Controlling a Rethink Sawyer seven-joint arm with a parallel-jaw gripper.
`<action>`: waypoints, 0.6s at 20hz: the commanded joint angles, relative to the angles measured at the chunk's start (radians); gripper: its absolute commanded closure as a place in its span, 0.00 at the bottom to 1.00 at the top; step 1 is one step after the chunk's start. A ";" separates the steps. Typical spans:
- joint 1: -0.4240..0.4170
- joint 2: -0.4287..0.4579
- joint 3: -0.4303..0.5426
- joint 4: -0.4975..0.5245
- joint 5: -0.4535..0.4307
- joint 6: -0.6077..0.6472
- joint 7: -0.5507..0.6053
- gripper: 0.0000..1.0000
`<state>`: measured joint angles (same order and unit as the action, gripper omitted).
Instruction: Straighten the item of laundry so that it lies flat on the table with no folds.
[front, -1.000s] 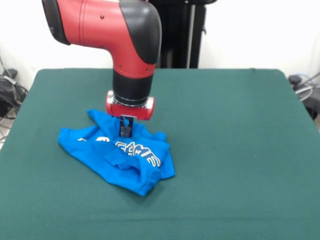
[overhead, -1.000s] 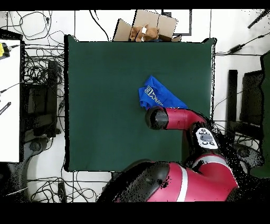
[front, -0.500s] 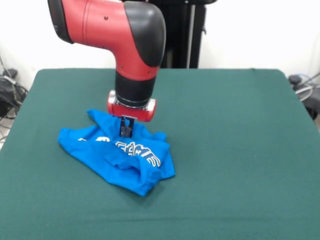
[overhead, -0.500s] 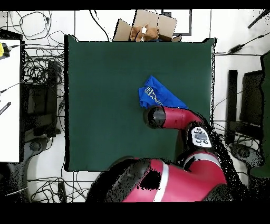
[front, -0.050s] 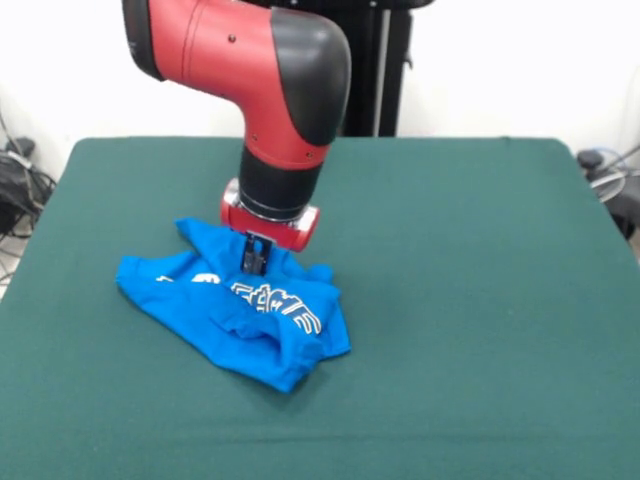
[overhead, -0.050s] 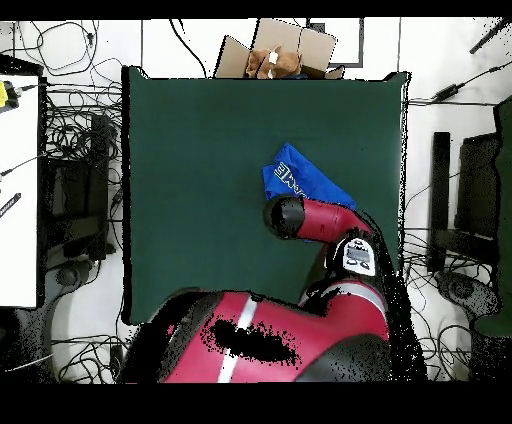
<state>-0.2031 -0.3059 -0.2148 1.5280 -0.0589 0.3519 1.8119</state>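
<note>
1. Jaws: closed; the gripper is pressed into the T-shirt's far middle.
2. Crumpled left of centre on the table, the shirt is judged soft, light and limp.
3. A hem or sleeve edge would be best pinched and drawn outward.

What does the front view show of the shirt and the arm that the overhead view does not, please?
Only the front view shows the gripper down on the crumpled blue shirt and the shirt's folds and whole outline. Only the overhead view shows a cardboard box beyond the table; there the arm covers part of the shirt. Both show the shirt unflattened with white lettering.
</note>
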 joint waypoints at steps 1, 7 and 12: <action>0.125 0.241 0.134 -0.084 0.168 -0.191 0.350 1.00; 0.141 0.251 0.134 -0.098 0.218 -0.178 0.333 1.00; 0.164 0.258 0.126 -0.104 0.278 -0.173 0.346 1.00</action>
<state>-0.1126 -0.2560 -0.3169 1.5094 0.0749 0.3520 1.8396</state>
